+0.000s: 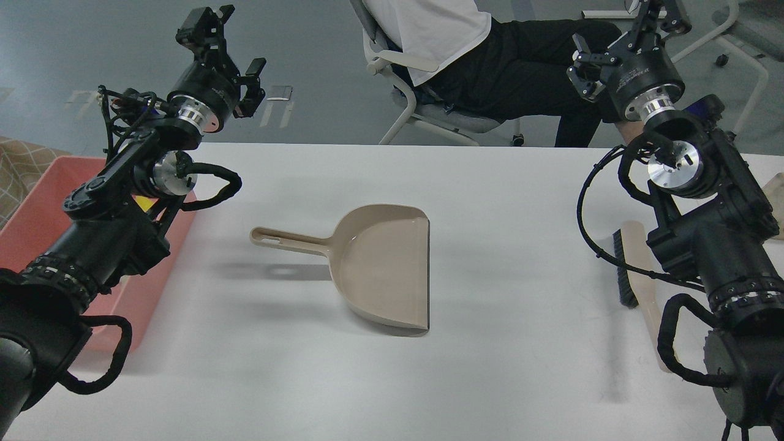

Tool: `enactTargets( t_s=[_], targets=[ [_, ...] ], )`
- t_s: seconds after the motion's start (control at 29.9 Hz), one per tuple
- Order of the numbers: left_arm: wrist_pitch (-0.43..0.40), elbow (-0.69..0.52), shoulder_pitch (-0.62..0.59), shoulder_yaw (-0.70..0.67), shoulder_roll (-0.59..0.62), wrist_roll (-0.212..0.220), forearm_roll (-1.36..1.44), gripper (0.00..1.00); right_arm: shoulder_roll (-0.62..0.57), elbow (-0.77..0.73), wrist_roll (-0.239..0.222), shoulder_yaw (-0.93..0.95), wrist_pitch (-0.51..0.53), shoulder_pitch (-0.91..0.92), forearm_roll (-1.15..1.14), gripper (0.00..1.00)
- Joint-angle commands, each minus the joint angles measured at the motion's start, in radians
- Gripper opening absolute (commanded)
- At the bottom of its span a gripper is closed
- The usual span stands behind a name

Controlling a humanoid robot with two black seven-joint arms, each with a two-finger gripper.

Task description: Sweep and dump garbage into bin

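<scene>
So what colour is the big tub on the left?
Pink; the tub shows best in the head view, partly behind the left arm.

Smooth beige plastic dustpan (380, 266) with a slight sheen lies on a matt white table (520, 380); pink plastic bin (37, 214).

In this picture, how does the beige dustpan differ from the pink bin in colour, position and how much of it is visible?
The dustpan is beige; the bin is pink. The dustpan lies near the middle of the white table; the bin sits at its left edge. The dustpan is fully visible and has a long handle pointing left; the bin is partly hidden behind the left arm and shows no handle. Both look like plastic, open on top.
</scene>
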Motion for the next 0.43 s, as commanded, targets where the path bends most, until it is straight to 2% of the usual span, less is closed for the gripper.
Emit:
enactTargets(
  t_s=[0.0, 0.4],
  targets=[
    [-0.001, 0.000, 0.001, -0.001, -0.007, 0.000, 0.000, 0.94, -0.006, 0.005, -0.001, 0.000, 0.030, -0.004, 0.002, 1.00],
    [-0.003, -0.001, 0.003, -0.001, -0.012, -0.002, -0.011, 0.95, -0.009, 0.006, -0.009, 0.001, 0.039, -0.002, 0.005, 1.00]
  ],
)
